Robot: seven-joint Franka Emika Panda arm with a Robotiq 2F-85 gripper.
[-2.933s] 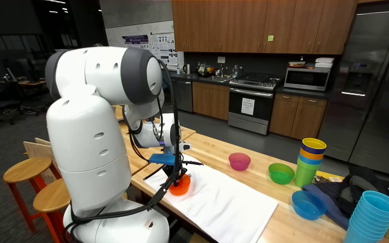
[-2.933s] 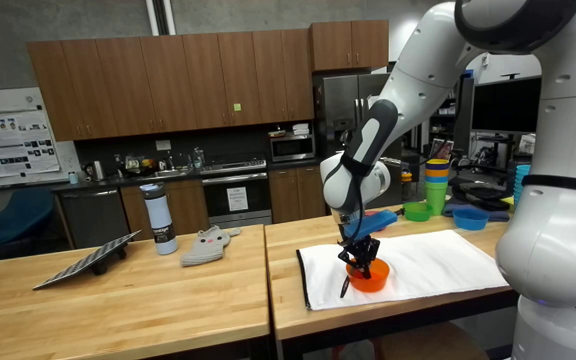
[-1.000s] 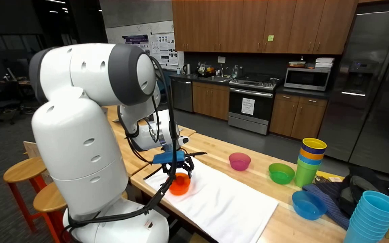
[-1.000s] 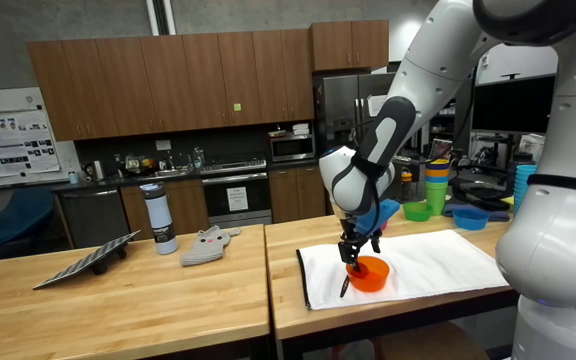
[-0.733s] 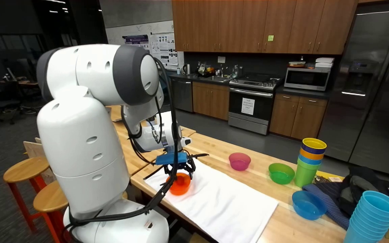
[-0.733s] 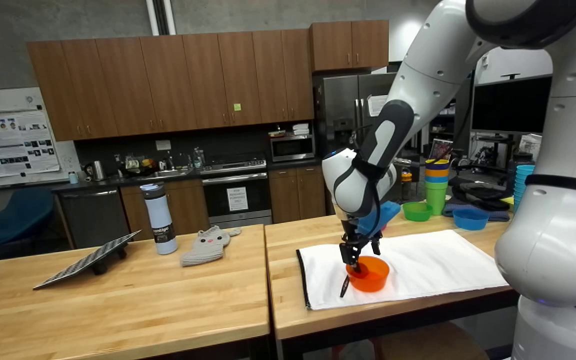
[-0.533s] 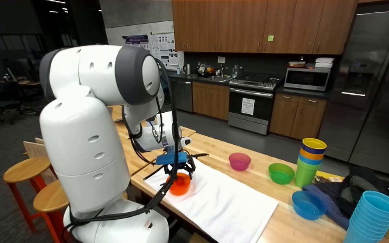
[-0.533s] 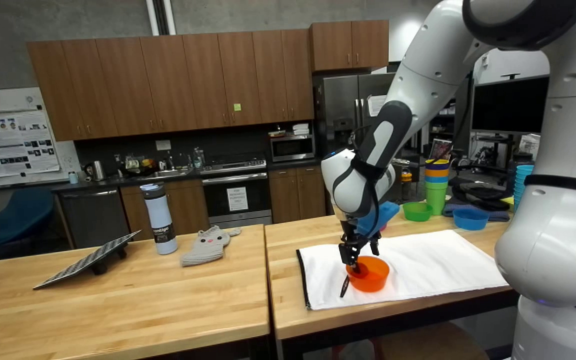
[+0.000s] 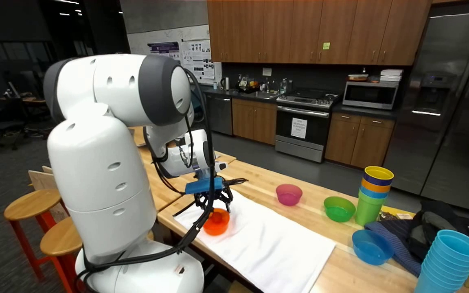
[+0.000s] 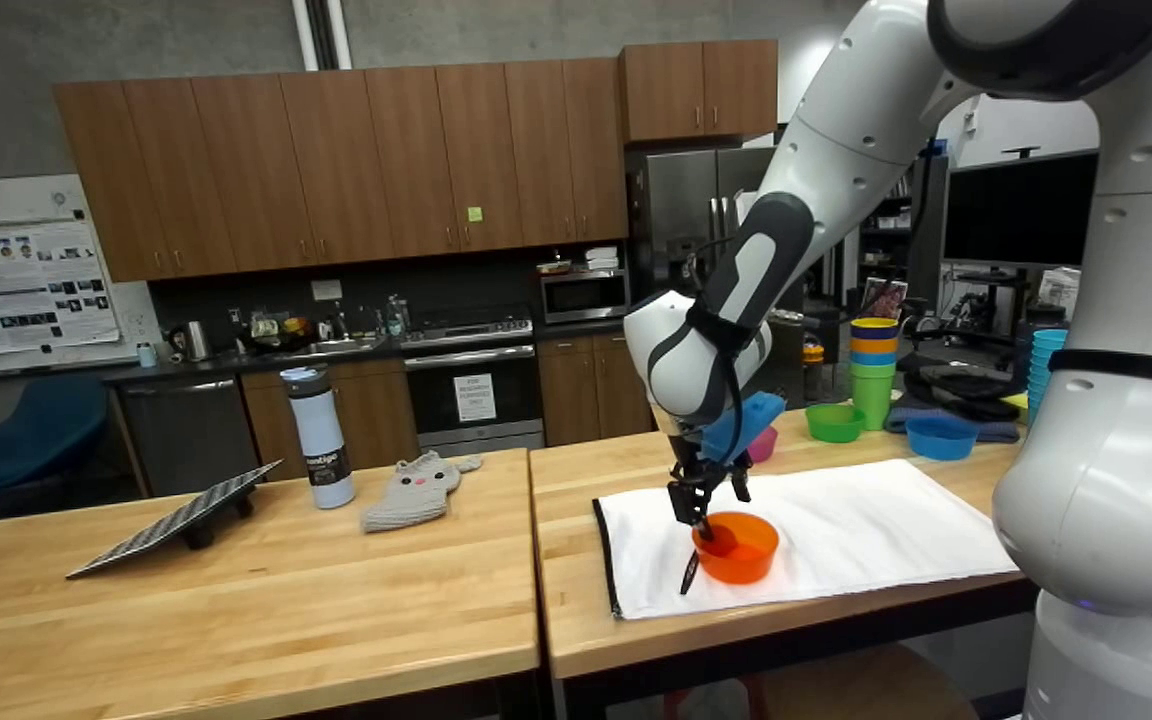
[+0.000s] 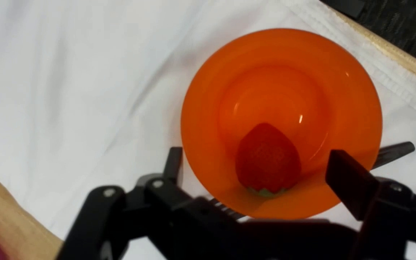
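A red strawberry lies off centre inside the orange bowl, its leafy end toward the bowl rim closest to the claw. That claw is released, its two fingers spread wide above the orange bowl with nothing gripped: in the wrist view one overlaps the rim near the handle of a black fork, the other shows just outside the opposite rim; whether either touches cannot be told. The fork pokes out on two sides of the orange bowl. Above the bowl, the arm bends at a high elbow, its upper arm nearly upright, its forearm sloping down toward the bowl and its wrist folded, pointing the claw downward. Under the orange bowl, a white cloth covers part of the wooden desk. Well apart from the orange bowl, past the cloth, stand a pink bowl, a green bowl and a blue bowl.
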